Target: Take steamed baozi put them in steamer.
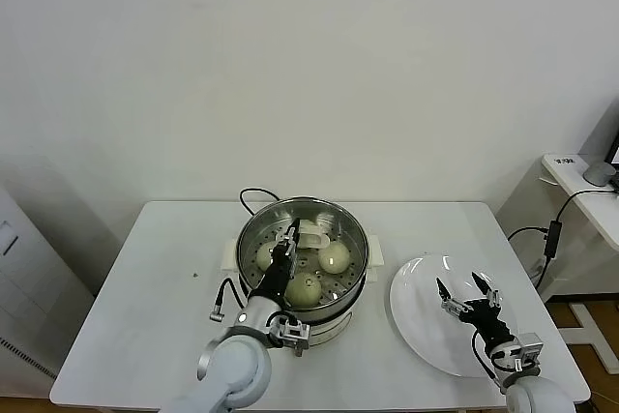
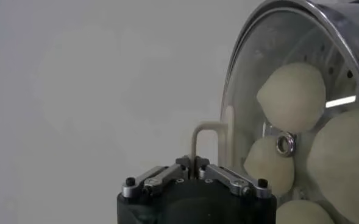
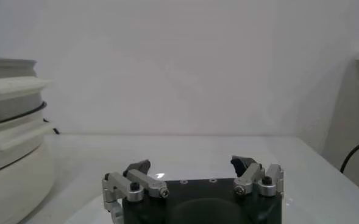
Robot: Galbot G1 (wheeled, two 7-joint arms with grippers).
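The steamer (image 1: 352, 289) stands mid-table, and its white base also shows in the right wrist view (image 3: 8, 146). The glass lid (image 1: 329, 224) rests over it. Through the glass I see four baozi (image 1: 334, 256), (image 1: 304, 289), (image 1: 266, 254); in the left wrist view they sit behind the lid (image 2: 292, 94), (image 2: 267, 164). My left gripper (image 1: 286, 242) is above the pot. Its jaws are pinched together on the lid's thin white handle (image 2: 206, 137). My right gripper (image 1: 467, 299) hovers open and empty over the white plate (image 1: 426, 331).
A black cord (image 1: 253, 195) runs behind the steamer on the white table (image 1: 164, 278). The bare plate reaches close to the table's front right edge. A second white surface with a grey object (image 1: 598, 173) and a hanging cable stands to the far right.
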